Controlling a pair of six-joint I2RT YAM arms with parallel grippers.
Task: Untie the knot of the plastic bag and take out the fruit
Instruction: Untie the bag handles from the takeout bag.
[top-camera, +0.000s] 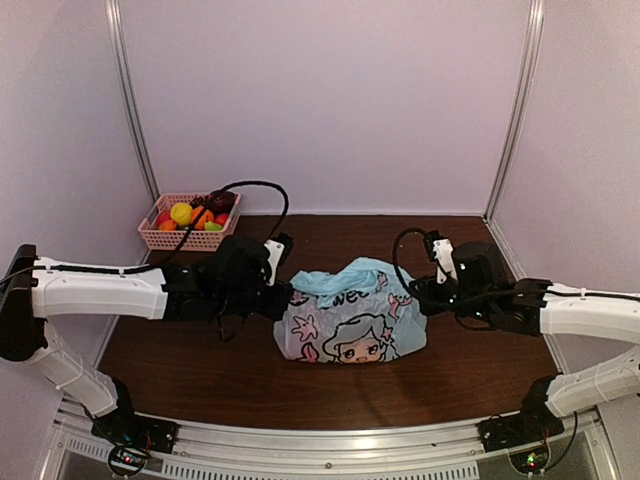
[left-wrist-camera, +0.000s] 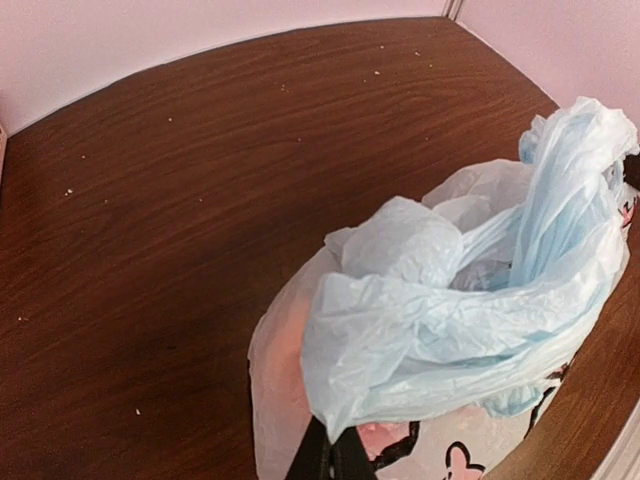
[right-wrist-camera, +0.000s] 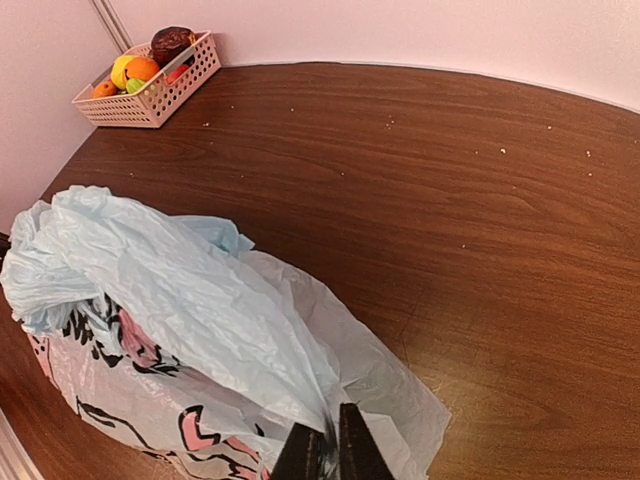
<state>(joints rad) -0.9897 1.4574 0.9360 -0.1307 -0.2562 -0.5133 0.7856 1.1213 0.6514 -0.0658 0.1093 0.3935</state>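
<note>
A dark brown wooden table (top-camera: 200, 370) is seen from above. At its far left corner a pink lattice basket (top-camera: 185, 240) is set, and toy fruit (top-camera: 181, 213) in yellow, orange, green and red is piled inside it. The white left arm (top-camera: 100, 290) is stretched in from the left edge, and the left gripper (top-camera: 283, 299) is pressed against the left side of the plastic bag (top-camera: 350, 325). In the left wrist view its black fingers (left-wrist-camera: 308, 462) are clenched on a fold of the light blue film, which is bunched up above them. The plastic bag is placed at the middle of the table, between the two grippers, with a black-line cartoon face on white turned toward the near edge. Its crumpled blue top is gathered upward; the knot cannot be picked out with certainty among the folds. At the bag's right side the right gripper (top-camera: 418, 294) is placed, and in the right wrist view its fingers (right-wrist-camera: 352, 452) are pinched shut on a thin edge of the same film. The right arm (top-camera: 590, 312) is extended in from the right edge
</note>
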